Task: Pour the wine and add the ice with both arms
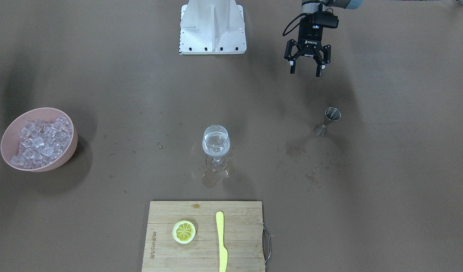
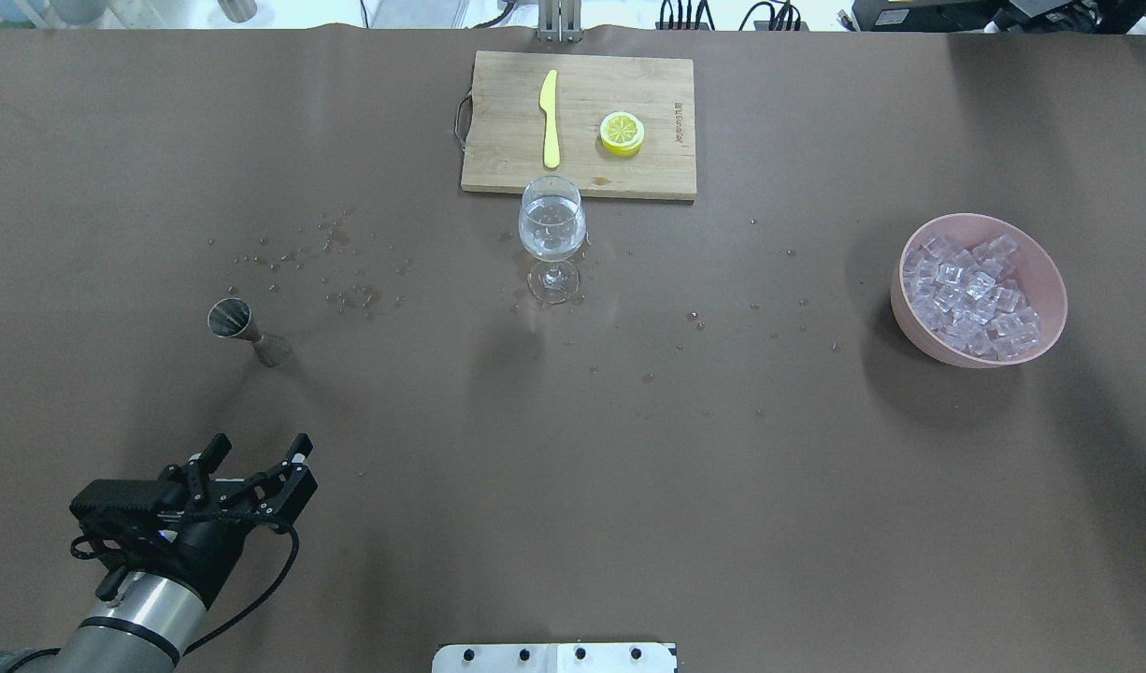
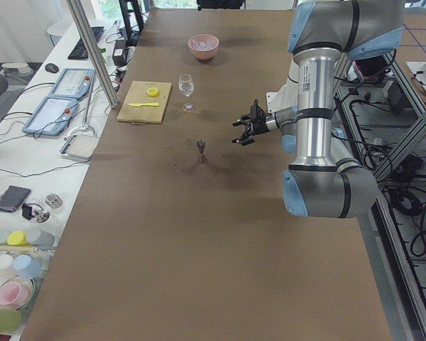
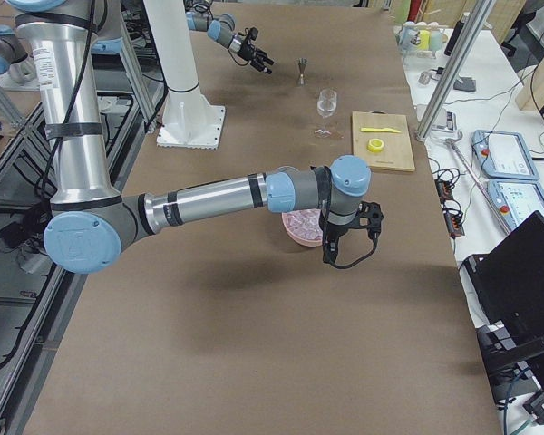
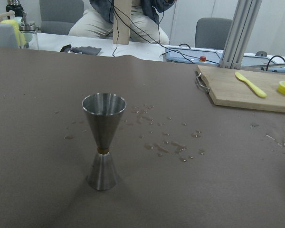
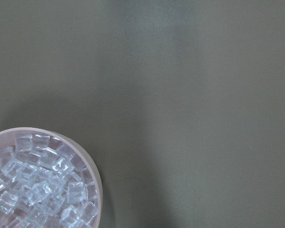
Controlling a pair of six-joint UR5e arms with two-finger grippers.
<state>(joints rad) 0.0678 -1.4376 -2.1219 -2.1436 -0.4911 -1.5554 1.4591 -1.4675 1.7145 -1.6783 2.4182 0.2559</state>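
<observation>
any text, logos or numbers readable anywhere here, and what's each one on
"ROBOTIQ": white lettering on the black body of the left gripper, seen in the front-facing view.
Cutting board: a burnt-in brand mark runs along one short edge, too blurred to read with certainty.
Left arm: a small dark print on the silver tube, too small to read.
No other text can be read in these views.

The left gripper (image 1: 305, 71) is held spread open near the table's (image 1: 405, 189) robot-side edge; the right arm (image 4: 218, 195) is stretched outward, the right gripper (image 4: 370, 217) unreadable.
</observation>
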